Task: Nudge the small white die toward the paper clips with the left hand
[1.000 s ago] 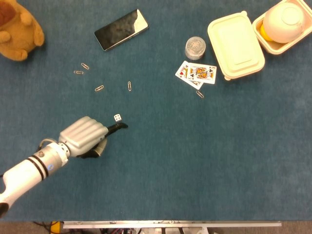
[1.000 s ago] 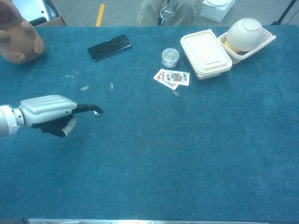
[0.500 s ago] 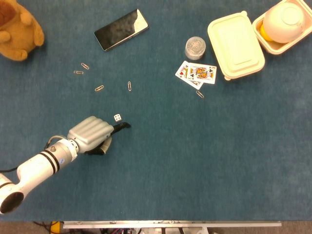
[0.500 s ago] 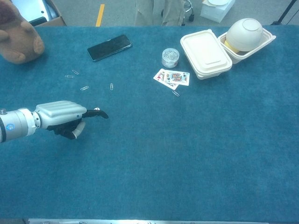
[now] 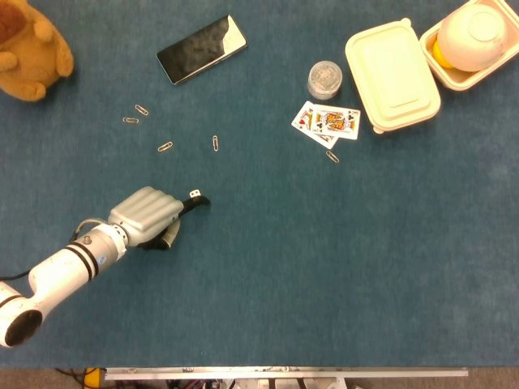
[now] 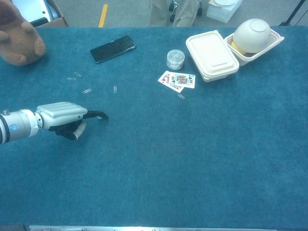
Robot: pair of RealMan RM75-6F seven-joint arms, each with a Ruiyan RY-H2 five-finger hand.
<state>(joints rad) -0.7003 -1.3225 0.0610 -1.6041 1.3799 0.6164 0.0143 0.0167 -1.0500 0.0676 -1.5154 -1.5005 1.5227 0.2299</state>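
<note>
The small white die (image 5: 195,193) lies on the blue table cloth, just left of centre. My left hand (image 5: 150,215) rests low over the cloth with its fingers curled in and one dark finger stretched out, its tip (image 5: 200,201) right against the die's near side. In the chest view the left hand (image 6: 62,117) hides almost all of the die behind the pointing finger. Several paper clips (image 5: 165,147) are scattered beyond the die, the nearest one (image 5: 215,143) a short way further back; the clips (image 6: 87,91) also show in the chest view. My right hand is not in view.
A black phone (image 5: 202,49) lies beyond the clips and a plush toy (image 5: 28,49) sits at the far left corner. Playing cards (image 5: 327,122), a small jar (image 5: 324,79), a closed cream box (image 5: 392,74) and a bowl in a tray (image 5: 477,32) occupy the far right.
My left hand first reached right past the die, then drew back and toward the far side, bringing the outstretched finger against the die. The die has shifted only very slightly toward the clips.
</note>
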